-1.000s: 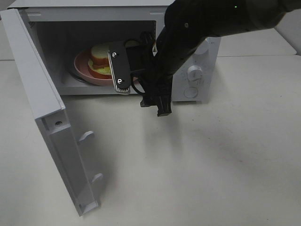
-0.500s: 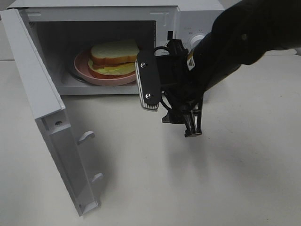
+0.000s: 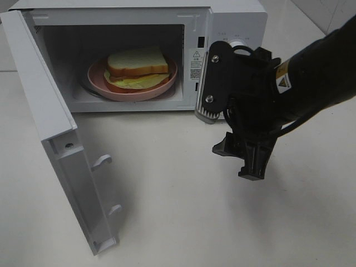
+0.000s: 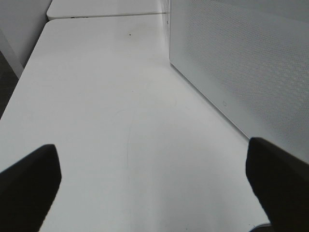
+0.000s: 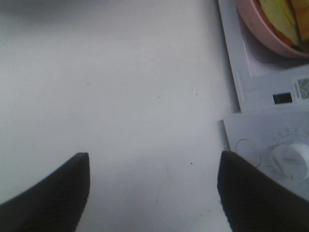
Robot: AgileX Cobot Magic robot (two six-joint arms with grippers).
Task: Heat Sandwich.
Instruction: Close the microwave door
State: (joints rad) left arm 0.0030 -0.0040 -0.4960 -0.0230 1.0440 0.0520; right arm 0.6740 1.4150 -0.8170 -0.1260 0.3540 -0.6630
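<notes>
Holds nothing in the right gripper (image 5: 153,157), jaws wide apart above the table (image 3: 183,222), just in front of the control panel of the microwave (image 3: 233,11). Holds nothing in the left gripper (image 4: 152,147) either, fingers fully spread. Finds the sandwich (image 3: 137,62) lying on the pink plate (image 3: 95,75) inside the cavity, so loading looks done. Leaves the door (image 3: 55,139) wide open. Probably remains to shut it and turn the dial (image 5: 289,157).
</notes>
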